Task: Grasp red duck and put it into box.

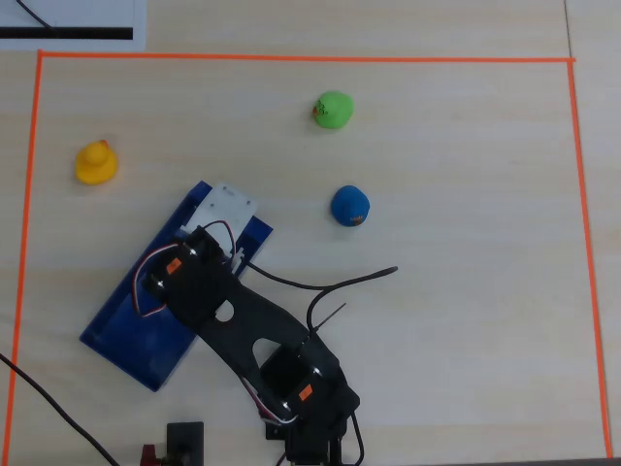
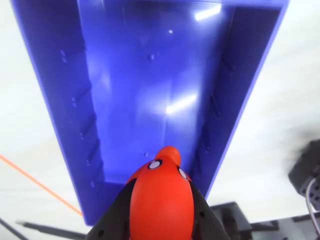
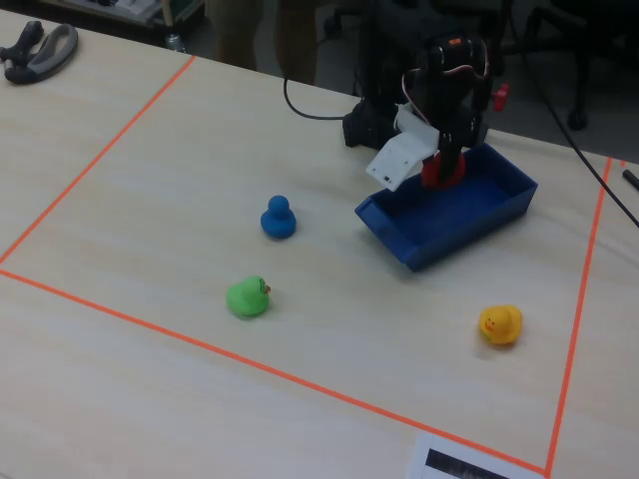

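The red duck (image 2: 162, 197) is held between my gripper's (image 2: 160, 200) black fingers, head pointing out, just above the near end of the blue box (image 2: 155, 90). In the fixed view the gripper (image 3: 441, 172) hangs over the box (image 3: 449, 225) with the red duck (image 3: 437, 173) in it, inside the box's outline. In the overhead view the arm covers the duck and much of the box (image 1: 126, 325). The box floor looks empty in the wrist view.
A yellow duck (image 1: 96, 162), a green duck (image 1: 333, 110) and a blue duck (image 1: 349, 206) sit on the table inside the orange tape border (image 1: 291, 57). Black cables (image 1: 330, 283) lie beside the arm base (image 1: 301, 398).
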`<action>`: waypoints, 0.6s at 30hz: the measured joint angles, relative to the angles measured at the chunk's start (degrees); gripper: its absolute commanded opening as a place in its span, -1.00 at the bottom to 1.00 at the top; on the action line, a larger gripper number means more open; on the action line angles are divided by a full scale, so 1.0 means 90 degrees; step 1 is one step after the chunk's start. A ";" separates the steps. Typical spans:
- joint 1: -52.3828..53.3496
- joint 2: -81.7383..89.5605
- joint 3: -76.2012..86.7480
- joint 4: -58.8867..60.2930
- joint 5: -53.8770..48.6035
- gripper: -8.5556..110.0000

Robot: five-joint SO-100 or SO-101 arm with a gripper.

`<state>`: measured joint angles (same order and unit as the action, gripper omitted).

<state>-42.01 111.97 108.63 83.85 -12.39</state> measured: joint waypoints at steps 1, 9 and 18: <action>-0.0049 0.0000 0.0000 0.0000 0.0000 -0.85; -0.0293 0.0244 0.0420 0.0039 -0.0469 -0.37; 0.0127 0.0723 0.0586 -0.0166 -0.1143 -0.80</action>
<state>-40.87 118.48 113.91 82.35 -22.68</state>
